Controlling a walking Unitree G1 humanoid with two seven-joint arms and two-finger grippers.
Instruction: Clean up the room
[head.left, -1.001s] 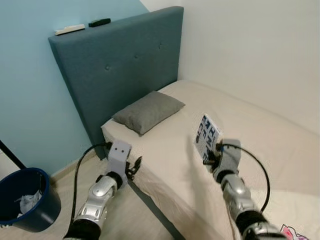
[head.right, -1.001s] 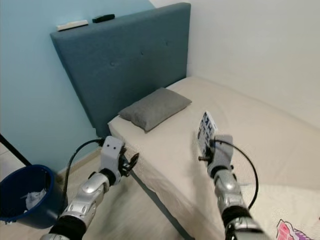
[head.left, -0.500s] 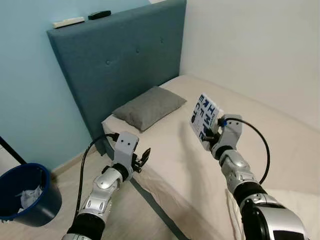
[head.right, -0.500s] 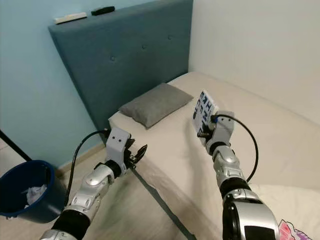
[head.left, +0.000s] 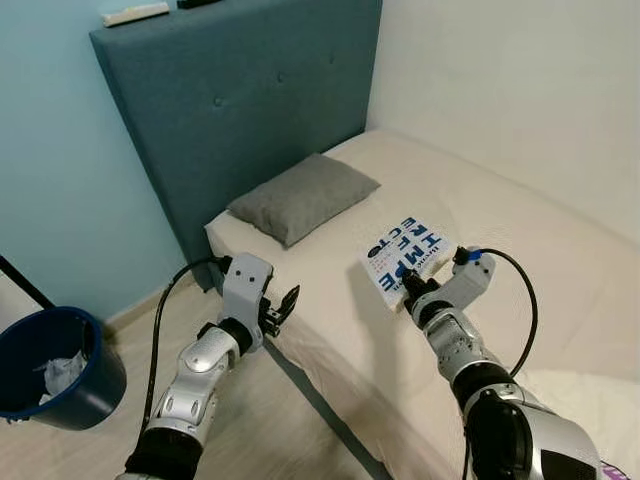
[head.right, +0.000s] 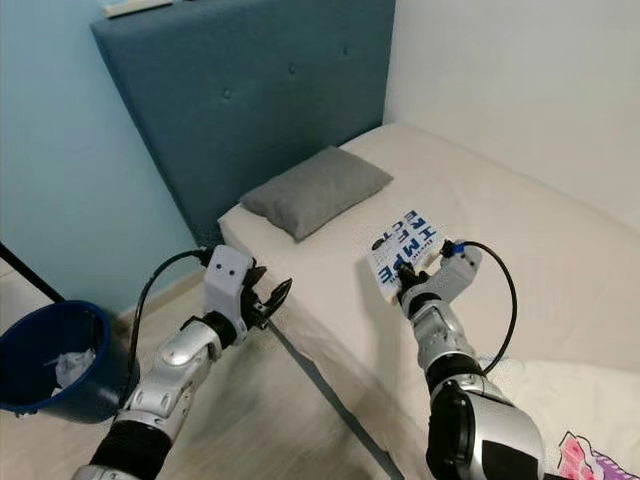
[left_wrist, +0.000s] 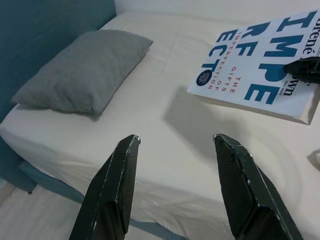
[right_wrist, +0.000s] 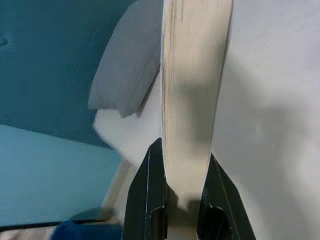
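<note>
- Right hand (head.left: 413, 292) clamps the book (head.left: 404, 259) by one edge, above the bed (head.left: 560, 270).
- Left hand (head.left: 281, 305) hangs open beside the mattress.
- Risk: edge-only grip lets the book pivot and slip out.

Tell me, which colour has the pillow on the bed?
The pillow is plain grey, without any pattern. The left wrist view shows it best.

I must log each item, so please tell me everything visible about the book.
The book is a white paperback with large blue letters, small red lines and a dark round seal on its cover. It is closed, cover up, tilted almost flat above the bed, casting a shadow on the sheet. The right claw is shut on its edge; cream page edges show between the fingers.
</note>
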